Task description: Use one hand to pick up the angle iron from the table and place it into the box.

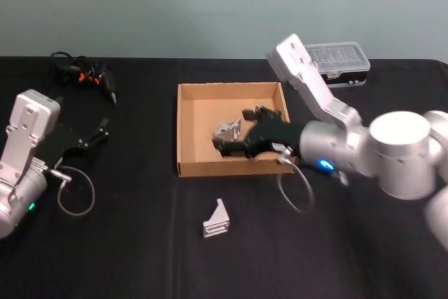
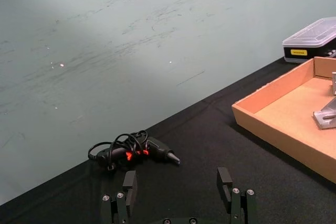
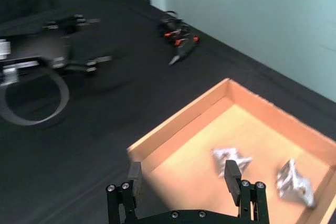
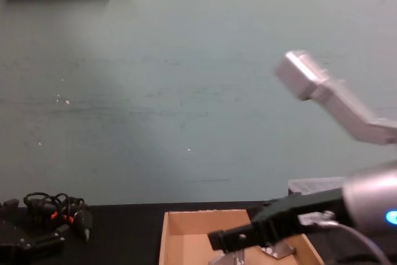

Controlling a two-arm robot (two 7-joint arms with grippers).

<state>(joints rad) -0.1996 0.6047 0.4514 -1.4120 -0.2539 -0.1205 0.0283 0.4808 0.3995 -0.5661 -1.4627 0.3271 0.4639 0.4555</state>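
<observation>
Right black claw, spread empty above the shallow tan cardboard box (left claw idles, spread), should next fetch the bent silver angle iron from the black tabletop.

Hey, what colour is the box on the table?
Tan, plain cardboard brown. The box shows best in the head view.

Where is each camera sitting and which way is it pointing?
Head: high, looking down at the table, box and loose angle iron; right gripper over the box, left gripper parked left.
Chest: low, facing the wall; right arm crosses above the box.
Left wrist: behind its open fingers, facing the cabled tool.
Right wrist: behind its open fingers, looking into the box.
Both wrist views share the tool and box.
</observation>
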